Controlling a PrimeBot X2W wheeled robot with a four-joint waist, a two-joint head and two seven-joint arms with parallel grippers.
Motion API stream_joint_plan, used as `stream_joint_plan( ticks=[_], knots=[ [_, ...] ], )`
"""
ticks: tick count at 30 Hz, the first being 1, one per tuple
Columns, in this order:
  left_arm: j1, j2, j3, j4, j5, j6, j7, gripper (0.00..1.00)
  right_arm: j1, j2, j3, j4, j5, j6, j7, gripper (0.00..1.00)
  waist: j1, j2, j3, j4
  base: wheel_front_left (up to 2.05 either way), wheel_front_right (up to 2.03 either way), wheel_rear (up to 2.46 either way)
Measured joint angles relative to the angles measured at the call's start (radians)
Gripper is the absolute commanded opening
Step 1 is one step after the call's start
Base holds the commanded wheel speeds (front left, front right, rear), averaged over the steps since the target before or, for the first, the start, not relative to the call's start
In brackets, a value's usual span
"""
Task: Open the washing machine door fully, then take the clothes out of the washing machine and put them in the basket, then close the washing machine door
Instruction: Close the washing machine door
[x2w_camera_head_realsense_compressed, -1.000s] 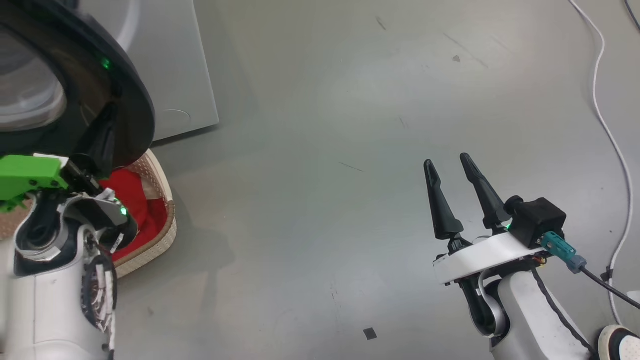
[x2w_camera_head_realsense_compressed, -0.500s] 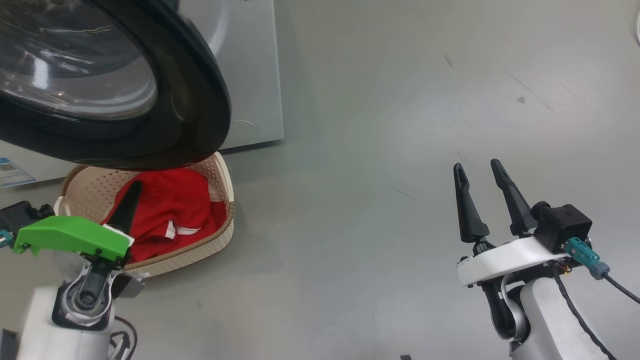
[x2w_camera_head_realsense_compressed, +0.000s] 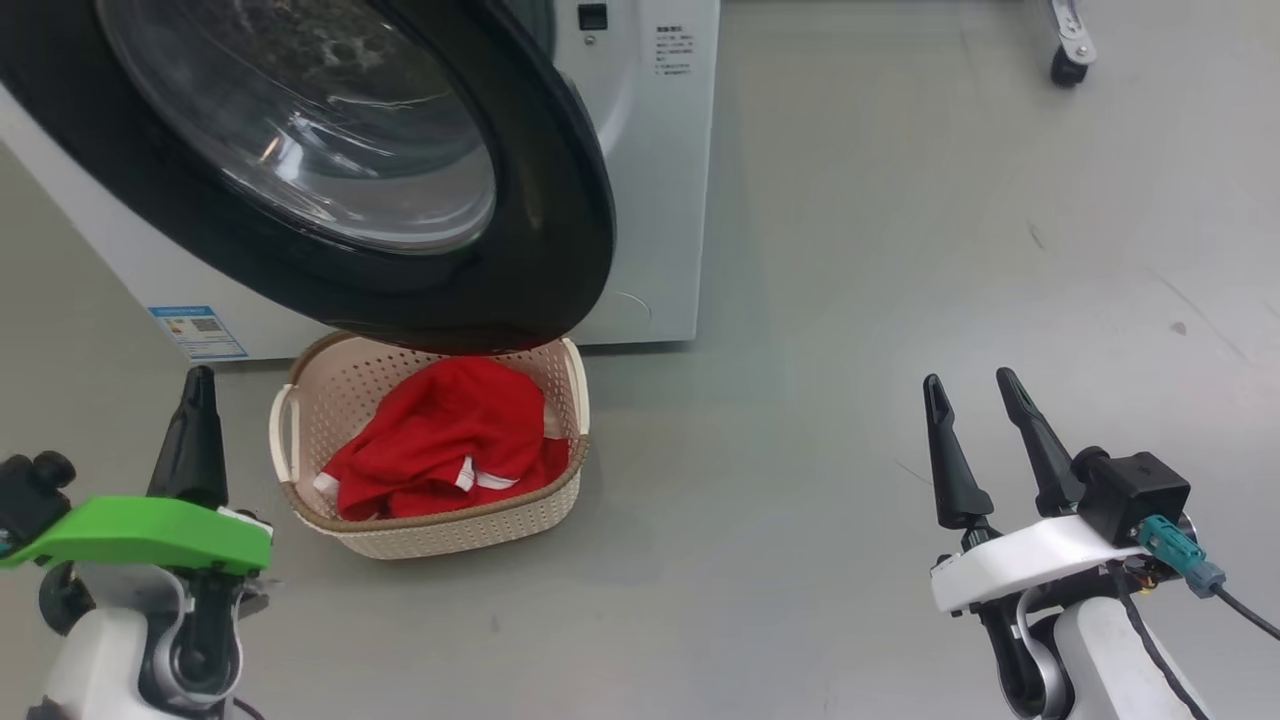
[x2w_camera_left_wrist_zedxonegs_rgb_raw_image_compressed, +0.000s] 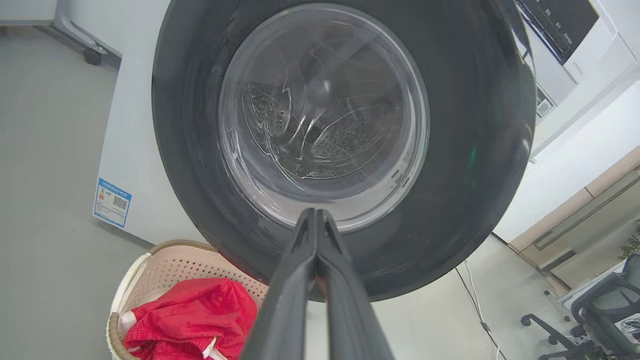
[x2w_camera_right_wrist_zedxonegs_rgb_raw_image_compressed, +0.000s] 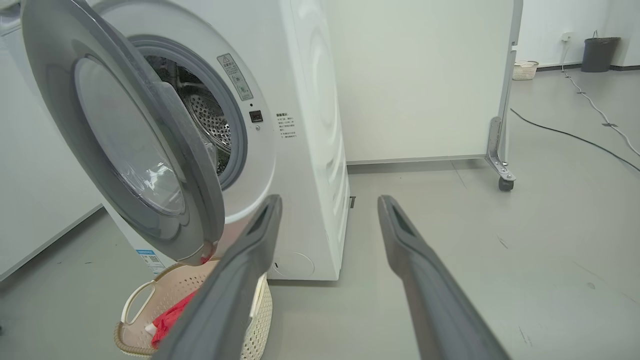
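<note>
Grey floor (x2w_camera_head_realsense_compressed: 900, 250), white wheeled partition (x2w_camera_right_wrist_zedxonegs_rgb_raw_image_compressed: 425, 75), floor cable (x2w_camera_right_wrist_zedxonegs_rgb_raw_image_compressed: 575, 136), dark bin (x2w_camera_right_wrist_zedxonegs_rgb_raw_image_compressed: 600, 52)

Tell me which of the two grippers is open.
The right gripper: its two dark fingers stand clearly apart, whereas the left gripper has its fingers pressed together into one spike.

Left gripper (x2w_camera_head_realsense_compressed: 200, 380) jaws together, right gripper (x2w_camera_head_realsense_compressed: 968, 378) jaws apart

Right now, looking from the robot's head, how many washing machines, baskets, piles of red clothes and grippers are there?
1 washing machine
1 basket
1 pile of red clothes
2 grippers: left gripper, right gripper
Total: 5
</note>
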Motion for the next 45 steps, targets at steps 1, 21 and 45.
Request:
stream_joint_plan(
  ticks=[1, 21, 45],
  knots=[
    [0.008, 0.002, -0.01, -0.007, 0.023, -0.002, -0.019, 0.0, 0.003, 0.0, -0.001, 0.0, 0.0, 0.0, 0.0, 1.0, 0.0, 0.0, -0.007, 0.011, 0.0, 0.0, 0.0],
    [0.179, 0.041, -0.118, -0.067, 0.384, 0.064, -0.164, 1.0, 0.052, 0.012, 0.007, -0.007, -0.008, 0.002, 0.0, 1.0, 0.0, 0.0, -0.107, 0.126, 0.0, 0.0, 0.0],
    [0.216, -0.01, -0.138, -0.102, 0.483, 0.074, -0.164, 1.0, 0.057, 0.016, 0.007, -0.011, -0.009, 0.003, 0.0, 1.0, 0.0, 0.0, -0.115, 0.134, 0.0, 0.0, 0.0]
  ],
)
